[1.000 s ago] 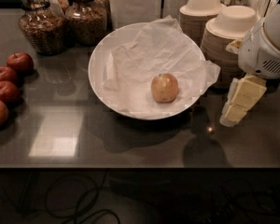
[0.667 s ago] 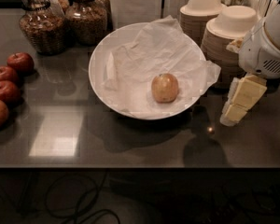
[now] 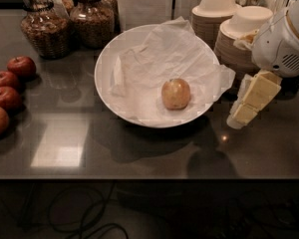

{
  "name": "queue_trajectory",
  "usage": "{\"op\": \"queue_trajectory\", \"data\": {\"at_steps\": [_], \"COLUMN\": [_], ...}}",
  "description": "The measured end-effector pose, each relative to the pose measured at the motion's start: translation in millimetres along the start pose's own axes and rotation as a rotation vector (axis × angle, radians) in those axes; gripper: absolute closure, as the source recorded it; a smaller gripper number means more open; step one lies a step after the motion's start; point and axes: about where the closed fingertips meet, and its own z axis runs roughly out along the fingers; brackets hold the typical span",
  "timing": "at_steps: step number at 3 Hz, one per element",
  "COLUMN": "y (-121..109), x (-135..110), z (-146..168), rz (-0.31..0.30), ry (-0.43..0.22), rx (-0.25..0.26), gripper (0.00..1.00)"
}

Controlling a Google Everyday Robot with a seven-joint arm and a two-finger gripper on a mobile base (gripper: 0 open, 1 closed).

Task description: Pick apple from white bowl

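A pale yellowish-orange apple with a pink blush lies in the wide white bowl, right of its centre, on crumpled white paper. The bowl stands in the middle of the dark counter. My gripper hangs at the right side, just outside the bowl's right rim and a hand's width right of the apple, pointing down toward the counter. It holds nothing that I can see.
Several dark red apples lie at the left edge of the counter. Two glass jars stand at the back left. Stacks of small beige paper bowls stand at the back right, behind my arm. The counter's front edge runs below.
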Motion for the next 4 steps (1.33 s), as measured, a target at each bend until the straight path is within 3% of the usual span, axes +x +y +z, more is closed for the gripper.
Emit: {"op": "queue_trajectory", "data": {"at_steps": [1,2,4], "y": [5.3,5.7,1.5], "x": [-31.7,-52.1,-71.0], "z": [4.7,16.7,54.2], "rz": [-0.042,-0.075,-0.119], "ry": [-0.088,-0.121,-0.110], "rx": [-0.024,-0.031,-0.038], "gripper": [0.16,0.13,0.07]}}
